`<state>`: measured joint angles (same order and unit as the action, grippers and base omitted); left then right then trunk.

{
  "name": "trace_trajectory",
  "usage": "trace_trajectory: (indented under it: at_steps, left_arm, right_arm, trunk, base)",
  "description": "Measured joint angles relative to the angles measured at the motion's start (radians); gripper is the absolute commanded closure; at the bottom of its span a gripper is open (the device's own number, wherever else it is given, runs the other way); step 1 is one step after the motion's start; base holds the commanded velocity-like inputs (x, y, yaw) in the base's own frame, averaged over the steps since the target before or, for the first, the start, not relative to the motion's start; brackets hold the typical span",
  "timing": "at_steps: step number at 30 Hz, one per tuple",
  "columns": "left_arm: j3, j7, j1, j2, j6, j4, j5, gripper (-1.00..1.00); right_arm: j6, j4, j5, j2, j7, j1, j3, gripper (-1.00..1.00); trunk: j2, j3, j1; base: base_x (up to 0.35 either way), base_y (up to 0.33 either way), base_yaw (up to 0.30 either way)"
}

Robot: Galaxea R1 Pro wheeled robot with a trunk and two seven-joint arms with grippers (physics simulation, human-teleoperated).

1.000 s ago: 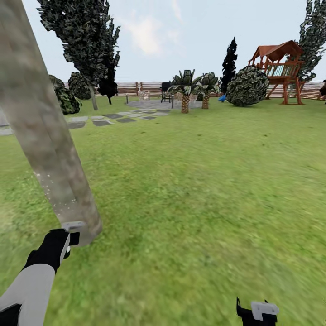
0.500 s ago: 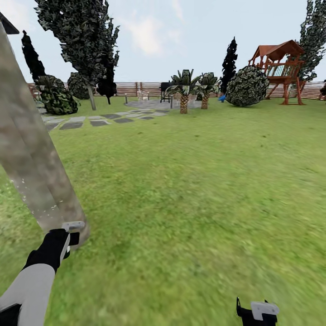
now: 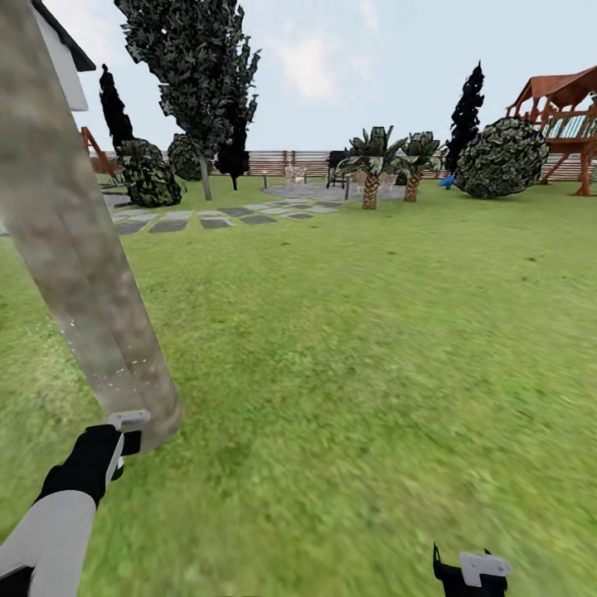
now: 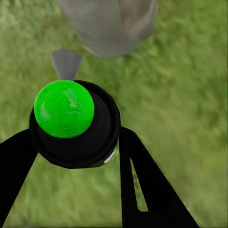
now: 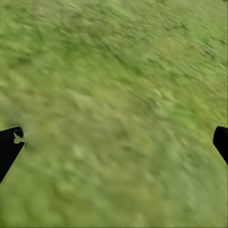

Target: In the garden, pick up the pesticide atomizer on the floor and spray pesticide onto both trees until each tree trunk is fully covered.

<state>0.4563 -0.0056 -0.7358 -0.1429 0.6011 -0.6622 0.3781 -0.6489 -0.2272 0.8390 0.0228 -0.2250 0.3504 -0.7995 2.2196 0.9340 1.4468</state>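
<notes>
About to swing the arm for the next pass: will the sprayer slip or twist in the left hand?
Probably not slip: the left hand has a finger on each side of the sprayer. Its round body could still twist between them. The nozzle points at the tree trunk, so swing gently.

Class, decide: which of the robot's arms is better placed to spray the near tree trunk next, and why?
Left. The left gripper holds the pesticide atomizer beside the near tree trunk. The right gripper is open over grass, holding nothing.
</notes>
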Motion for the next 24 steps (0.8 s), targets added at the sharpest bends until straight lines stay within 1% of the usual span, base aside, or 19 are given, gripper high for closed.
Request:
trace_trajectory:
  at_steps: [4, 8, 9, 10, 12, 14, 15, 16, 17, 18, 19, 20, 21, 22, 24]
  left_arm:
    - [0.0, -0.015, -0.002, -0.01, 0.003, -0.019, -0.005, 1.0]
    - [-0.008, -0.018, -0.015, -0.009, 0.016, -0.025, -0.006, 1.0]
    - [-0.009, -0.018, -0.018, -0.005, 0.016, -0.025, -0.007, 1.0]
    - [-0.011, -0.018, -0.034, 0.004, 0.018, -0.026, -0.011, 1.0]
    - [-0.011, -0.027, -0.065, 0.013, 0.021, -0.025, -0.01, 1.0]
    - [-0.014, -0.061, -0.103, 0.025, 0.026, -0.024, -0.019, 1.0]
    - [-0.016, -0.073, -0.124, 0.037, 0.035, -0.024, -0.019, 1.0]
    - [-0.026, -0.077, -0.143, 0.052, 0.052, -0.024, -0.018, 1.0]
    - [-0.04, -0.079, -0.153, 0.057, 0.069, -0.024, -0.012, 1.0]
    - [-0.056, -0.08, -0.159, 0.058, 0.081, -0.025, -0.01, 1.0]
    - [-0.063, -0.08, -0.164, 0.057, 0.086, -0.025, -0.008, 1.0]
    - [-0.074, -0.081, -0.191, 0.043, 0.094, -0.024, -0.001, 1.0]
    - [-0.075, -0.081, -0.204, 0.018, 0.095, -0.025, 0.005, 1.0]
    - [-0.073, -0.083, -0.207, -0.013, 0.096, -0.024, 0.006, 1.0]
    - [-0.073, -0.084, -0.204, -0.058, 0.097, -0.023, 0.002, 1.0]
  right_arm:
    - [0.0, 0.0, 0.0, 0.001, 0.0, 0.0, -0.001, -1.0]
    - [0.0, 0.0, 0.0, 0.001, 0.0, 0.0, -0.001, -1.0]
    - [0.0, 0.0, 0.0, 0.001, 0.0, 0.0, -0.001, -1.0]
    - [0.0, 0.0, 0.0, 0.001, 0.0, 0.0, -0.001, -1.0]
    - [0.0, 0.0, 0.0, 0.001, 0.0, 0.0, -0.001, -1.0]
    - [0.0, 0.0, 0.0, 0.001, 0.0, 0.0, -0.001, -1.0]
    - [0.0, 0.0, 0.0, 0.002, 0.0, 0.0, -0.001, -1.0]
    - [0.0, 0.0, 0.0, 0.002, -0.001, 0.0, -0.001, -1.0]
    - [0.0, 0.0, 0.0, 0.002, 0.0, 0.0, -0.001, -1.0]
    - [0.0, 0.0, 0.0, 0.002, 0.0, 0.0, -0.001, -1.0]
    - [0.0, 0.0, 0.0, 0.002, 0.0, 0.0, -0.001, -1.0]
    - [0.0, 0.0, 0.0, 0.002, -0.001, 0.0, -0.001, -1.0]
    - [0.0, 0.0, 0.0, 0.002, -0.001, 0.0, -0.001, -1.0]
    - [0.0, 0.0, 0.0, 0.002, -0.001, 0.0, -0.001, -1.0]
    - [0.0, 0.0, 0.0, 0.002, 0.0, 0.0, -0.001, -1.0]
  trunk:
    - [0.0, 0.0, 0.0]
    - [0.0, 0.0, 0.0]
    - [0.0, 0.0, 0.0]
    - [0.0, 0.0, 0.0]
    - [0.0, 0.0, 0.0]
    - [0.0, 0.0, 0.0]
    - [0.0, 0.0, 0.0]
    - [0.0, 0.0, 0.0]
    - [0.0, 0.0, 0.0]
    - [0.0, 0.0, 0.0]
    - [0.0, 0.0, 0.0]
    - [0.0, 0.0, 0.0]
    - [0.0, 0.0, 0.0]
    - [0.0, 0.0, 0.0]
    - [0.0, 0.0, 0.0]
  base:
    - [0.0, 0.0, 0.277]
    - [0.0, 0.0, 0.277]
    - [0.0, 0.0, 0.277]
    - [0.0, 0.0, 0.277]
    - [0.0, 0.0, 0.277]
    - [0.0, 0.0, 0.131]
    - [0.0, 0.0, 0.031]
    - [0.0, 0.0, 0.016]
    - [0.0, 0.0, 0.008]
    - [0.0, 0.0, 0.005]
    - [0.0, 0.0, 0.001]
    - [0.0, 0.0, 0.0]
    - [0.0, 0.0, 0.0]
    - [0.0, 0.0, 0.0]
    - [0.0, 0.0, 0.0]
